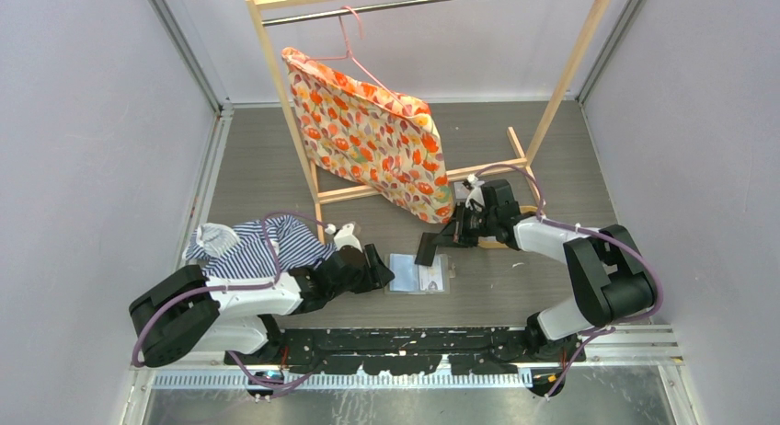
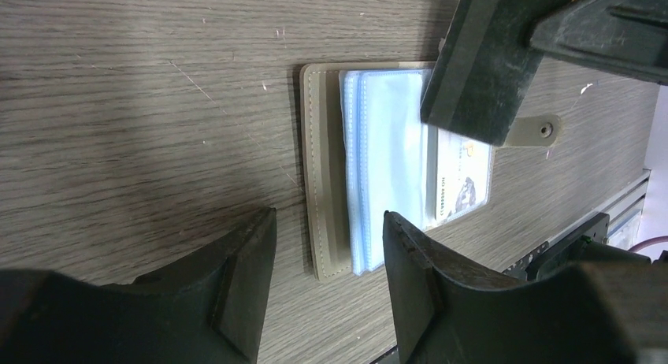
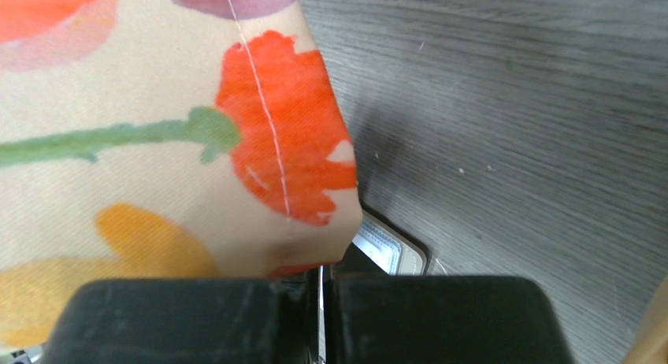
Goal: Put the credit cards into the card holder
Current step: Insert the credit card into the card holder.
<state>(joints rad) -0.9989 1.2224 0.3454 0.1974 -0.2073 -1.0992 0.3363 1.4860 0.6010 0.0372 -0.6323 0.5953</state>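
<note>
The card holder (image 1: 418,274) lies open on the table, taupe cover (image 2: 327,175) to the left and pale blue sleeves (image 2: 386,167) showing. One pale printed card (image 2: 461,189) sits in a sleeve. My right gripper (image 1: 453,234) is shut on a black credit card (image 1: 430,248), held tilted over the holder's far right part (image 2: 476,61). In the right wrist view the card shows only as a thin edge (image 3: 321,301) between the jaws, with a corner of the holder (image 3: 390,250) beyond. My left gripper (image 2: 327,277) stands open just short of the holder's near edge, nothing between its fingers.
A wooden clothes rack (image 1: 423,181) stands at the back with a floral fabric bag (image 1: 368,140) on a pink hanger; that fabric (image 3: 157,128) fills the left of the right wrist view. A striped cloth (image 1: 248,243) lies on the table behind my left arm.
</note>
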